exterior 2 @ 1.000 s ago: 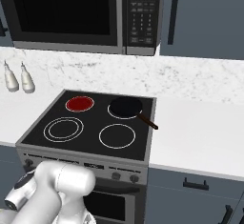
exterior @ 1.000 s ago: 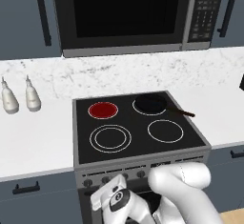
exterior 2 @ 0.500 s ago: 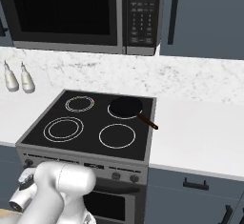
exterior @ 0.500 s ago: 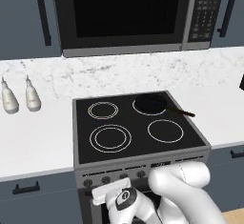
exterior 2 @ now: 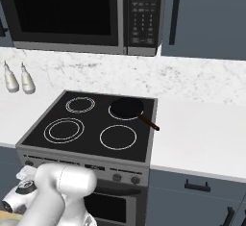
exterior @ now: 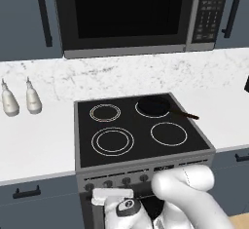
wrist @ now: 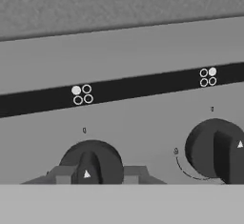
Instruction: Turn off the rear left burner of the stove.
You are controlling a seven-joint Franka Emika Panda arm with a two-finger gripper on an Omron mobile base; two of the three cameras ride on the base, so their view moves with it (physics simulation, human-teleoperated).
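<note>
End effector (wrist: 90, 176) fingers are open around my left knob (wrist: 90, 163) of the stove (exterior: 146, 162) front panel. Rear left burner (exterior: 105, 112) shows pale rings, beside the pan (exterior: 154, 105).

- A home kitchen is shown, rendered rather than photographed.
- A black glass stove (exterior: 141, 128) with four round burner marks is set into a run of white marble-patterned counter (exterior: 34, 140).
- A row of dark knobs (wrist: 90, 163) is carried on the stove's grey steel front panel (exterior 2: 86, 165).
- A large black microwave (exterior: 131, 13) with a keypad is mounted above the cooktop, between blue-grey wall cabinets (exterior 2: 206, 18).
- Matching blue-grey drawers with dark handles (exterior 2: 197, 186) are fitted below the counter.
- A small dark pan (exterior 2: 129, 108) is placed on a rear burner, and two pale bottles (exterior: 19, 99) are stood on the counter by the marbled backsplash.
</note>
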